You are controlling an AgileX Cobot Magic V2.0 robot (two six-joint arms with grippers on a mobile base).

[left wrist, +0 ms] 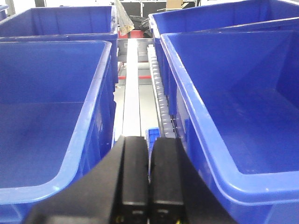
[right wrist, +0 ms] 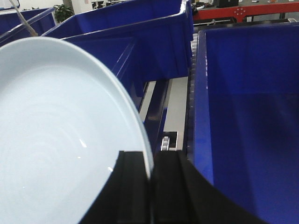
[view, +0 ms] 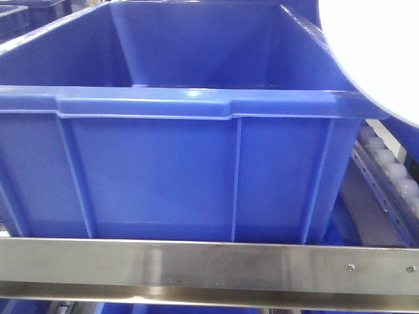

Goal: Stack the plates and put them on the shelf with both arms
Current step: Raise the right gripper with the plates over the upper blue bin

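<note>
One plate (right wrist: pixel 60 140) is in plain view: round, shallow, pale bluish-white and glossy, with faint concentric rings and a low upturned rim. The right gripper (right wrist: pixel 152 186) holds it on edge, its black fingers pinching the rim, above the gap between blue crates. In the front view the same white curve (view: pixel 373 52) fills the upper right corner, beside one big blue crate (view: pixel 170 150), which is smooth moulded plastic with vertical ribs and a thick lip. Whether a second plate lies against the first cannot be told.

That front view shows the shelf's flat brushed-steel front rail (view: pixel 209 265), with two small screws, and a row of white rollers (view: pixel 393 173) at the right. The left wrist view shows four crates, two on each side, with a pale flat rail (left wrist: pixel 131 88) and a white roller track (left wrist: pixel 161 93) running between them. The left gripper (left wrist: pixel 148 186) holds nothing there, its black fingers pressed together. The right wrist view shows three or more crates.
</note>
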